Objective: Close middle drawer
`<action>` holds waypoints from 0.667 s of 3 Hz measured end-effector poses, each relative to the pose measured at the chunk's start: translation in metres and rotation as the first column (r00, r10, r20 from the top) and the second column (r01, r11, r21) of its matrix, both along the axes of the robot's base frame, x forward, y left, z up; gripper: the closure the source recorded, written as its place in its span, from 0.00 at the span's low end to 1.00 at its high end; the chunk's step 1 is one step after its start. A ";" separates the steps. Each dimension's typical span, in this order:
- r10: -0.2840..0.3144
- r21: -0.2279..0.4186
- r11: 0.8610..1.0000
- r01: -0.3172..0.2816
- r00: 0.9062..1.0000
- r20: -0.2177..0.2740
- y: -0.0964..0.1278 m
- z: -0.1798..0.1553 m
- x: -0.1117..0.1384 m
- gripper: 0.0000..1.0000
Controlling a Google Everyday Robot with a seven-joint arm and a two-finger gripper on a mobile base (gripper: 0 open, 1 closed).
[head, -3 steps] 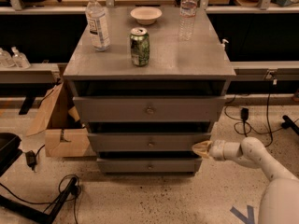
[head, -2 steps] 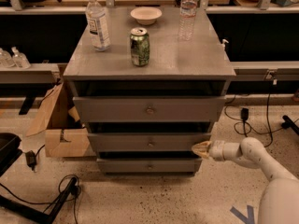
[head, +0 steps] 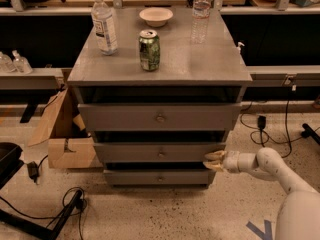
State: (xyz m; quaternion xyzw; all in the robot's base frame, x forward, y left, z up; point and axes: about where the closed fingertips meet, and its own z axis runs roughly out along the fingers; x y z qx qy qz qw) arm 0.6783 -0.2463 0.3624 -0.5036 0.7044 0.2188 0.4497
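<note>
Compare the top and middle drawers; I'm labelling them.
The top drawer front looks wider and taller than the middle drawer front. The top drawer's knob looks larger than the middle drawer's knob. The hand is at the middle drawer's right corner, not the top drawer's. Both are grey with central knobs.

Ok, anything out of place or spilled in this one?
Nothing spilled; the can and bowl sit upright on top. The odd part is the middle drawer, not flush with the cabinet, with a dark gap above it. The gripper is at its right front corner.
</note>
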 end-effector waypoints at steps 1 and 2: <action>0.004 0.002 1.000 -0.004 1.000 -0.002 0.003 -0.001 0.000 0.85; 0.007 0.004 1.000 -0.007 1.000 -0.004 0.006 -0.003 0.000 1.00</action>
